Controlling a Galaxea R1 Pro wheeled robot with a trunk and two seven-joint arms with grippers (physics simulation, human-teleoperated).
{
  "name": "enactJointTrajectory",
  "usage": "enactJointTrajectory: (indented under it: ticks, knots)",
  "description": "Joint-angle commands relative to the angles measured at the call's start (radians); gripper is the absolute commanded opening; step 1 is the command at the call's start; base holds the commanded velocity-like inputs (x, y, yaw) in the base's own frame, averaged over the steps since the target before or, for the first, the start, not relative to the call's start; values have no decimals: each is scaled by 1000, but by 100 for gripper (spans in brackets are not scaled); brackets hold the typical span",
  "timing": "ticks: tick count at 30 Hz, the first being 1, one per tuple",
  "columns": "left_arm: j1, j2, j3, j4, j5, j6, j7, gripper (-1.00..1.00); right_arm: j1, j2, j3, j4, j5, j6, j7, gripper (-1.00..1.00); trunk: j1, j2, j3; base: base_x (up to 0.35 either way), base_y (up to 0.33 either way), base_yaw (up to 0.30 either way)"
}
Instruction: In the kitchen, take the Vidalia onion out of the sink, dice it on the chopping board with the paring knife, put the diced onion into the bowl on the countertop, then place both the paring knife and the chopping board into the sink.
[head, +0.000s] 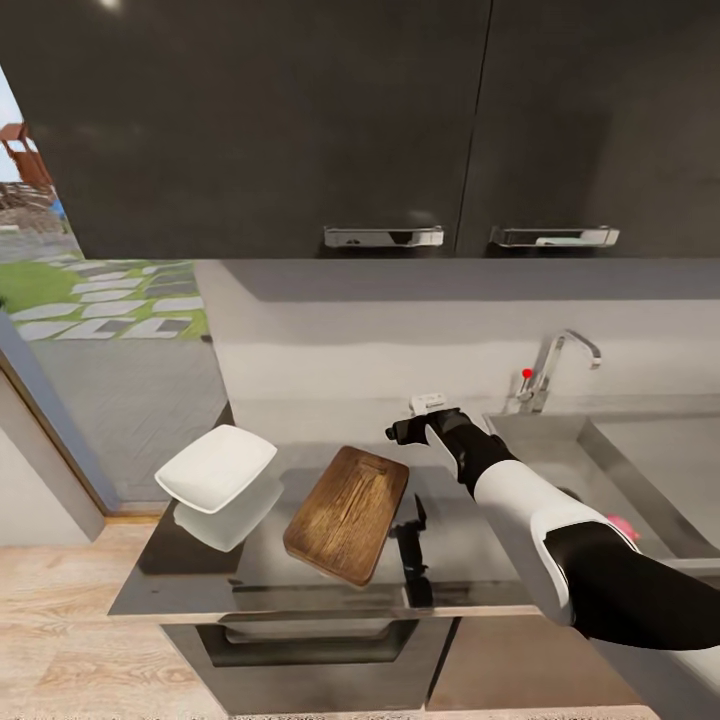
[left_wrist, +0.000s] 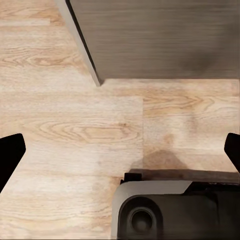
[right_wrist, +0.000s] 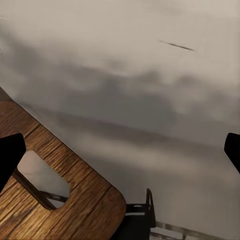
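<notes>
onion, vidalia: not made out for certain; a small pink patch (head: 622, 527) showed past the right forearm, low in the sink, too hidden to name.

desk (head: 470, 545): grey worktop carrying board and bowl.

sink (head: 640, 470): steel basin at the desk's right end, tap with red knob (head: 527, 374) behind it.

chopping board (head: 348, 511): brown wood, long axis running from the front edge back and slightly right, slot end away from the robot; its near corner stopped just short of the desk's front edge.

bowl (head: 217, 466): white, squarish, left of the board and apart from it.

paring knife (head: 418, 520): not made out.

right gripper (head: 404, 432): hovered above the desk behind the board's slot end, between board and sink; fingers (right_wrist: 10, 156) spread wide apart, holding nothing. judged the nearer arm: the board lay toward the robot from it, the sink to its right.

left gripper (left_wrist: 120, 155): over the wooden floor (left_wrist: 75, 135), fingers apart and empty, away from the work.
</notes>
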Motion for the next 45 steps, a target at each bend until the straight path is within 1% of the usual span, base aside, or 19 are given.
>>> enactJointTrajectory:
  ticks: [1, 9, 17, 41, 45]
  knots:
    - [0, 0, 1, 0, 2, -1, 0, 100, -1, 0, 5, -1, 1, 5, 2, 100, 1, -2, -3, 0, 0, 0]
    - [0, 0, 1, 6, 2, -1, 0, 100, 0, 0, 5, 0, 1, 5, 2, 100, 1, -2, -16, 11, 0, 0]
    - [0, 0, 1, 16, 2, -1, -1, 100, 0, 10, 5, 14, 1, 5, 2, 100, 1, -2, -29, 57, 0, 0]
    - [0, 0, 2, 19, 2, -1, -1, 100, 0, 12, 5, 17, 2, 5, 3, 100, 1, -2, -67, 1, 0, 0]
    - [0, 0, 2, 19, 3, -1, -1, 100, 0, 13, 5, 17, 2, 5, 18, 100, 1, -2, -74, 0, 0, 0]
